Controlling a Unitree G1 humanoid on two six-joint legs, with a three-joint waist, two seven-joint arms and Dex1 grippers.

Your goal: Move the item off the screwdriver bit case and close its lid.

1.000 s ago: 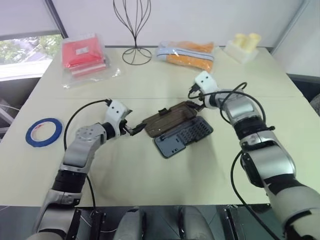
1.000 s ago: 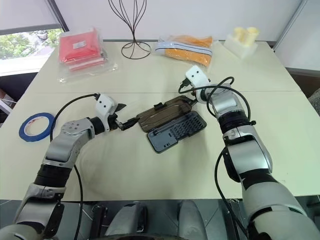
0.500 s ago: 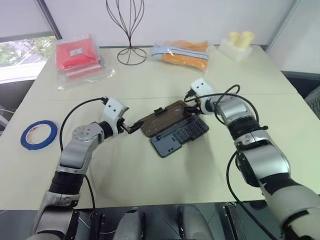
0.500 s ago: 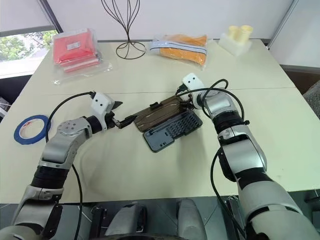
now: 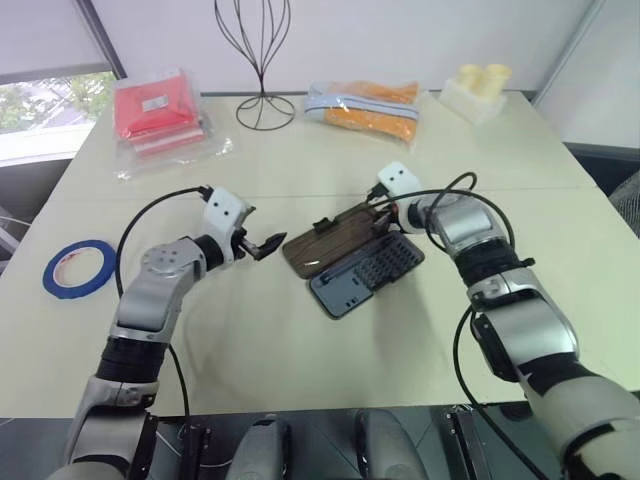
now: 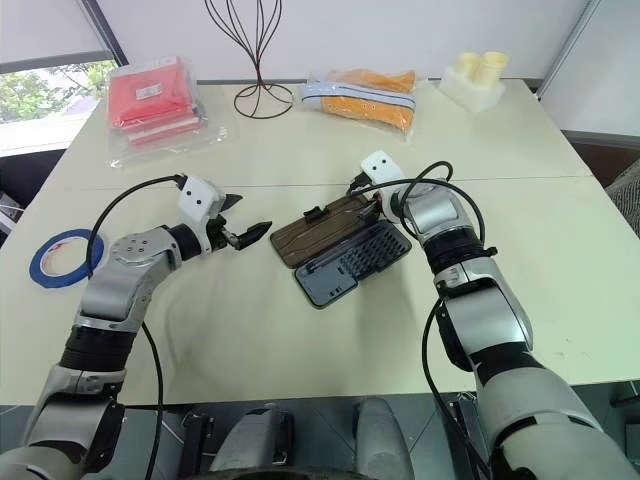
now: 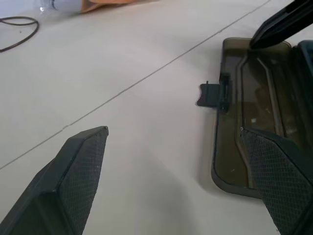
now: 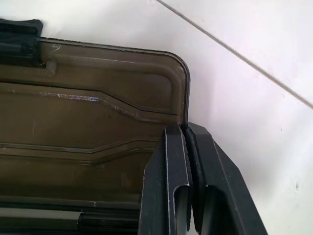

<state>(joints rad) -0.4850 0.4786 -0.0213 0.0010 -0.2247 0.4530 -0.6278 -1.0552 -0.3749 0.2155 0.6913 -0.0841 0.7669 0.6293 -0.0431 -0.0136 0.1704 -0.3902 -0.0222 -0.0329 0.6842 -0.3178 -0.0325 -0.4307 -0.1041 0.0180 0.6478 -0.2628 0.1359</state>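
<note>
- Lid (image 5: 335, 235) laid flat open on tabletop (image 5: 300, 340) beside grey bit tray (image 5: 368, 275), long axis diagonal
- Right gripper (image 8: 188, 139) fingers pinched on lid's far edge
- Left gripper (image 5: 262, 245) fingers spread, just beside lid's near end
- Blue tape roll (image 5: 77, 266) well apart

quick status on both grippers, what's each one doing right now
Left gripper: open, holding nothing, beside the lid.
Right gripper: shut on the lid's edge at its far corner.
</note>
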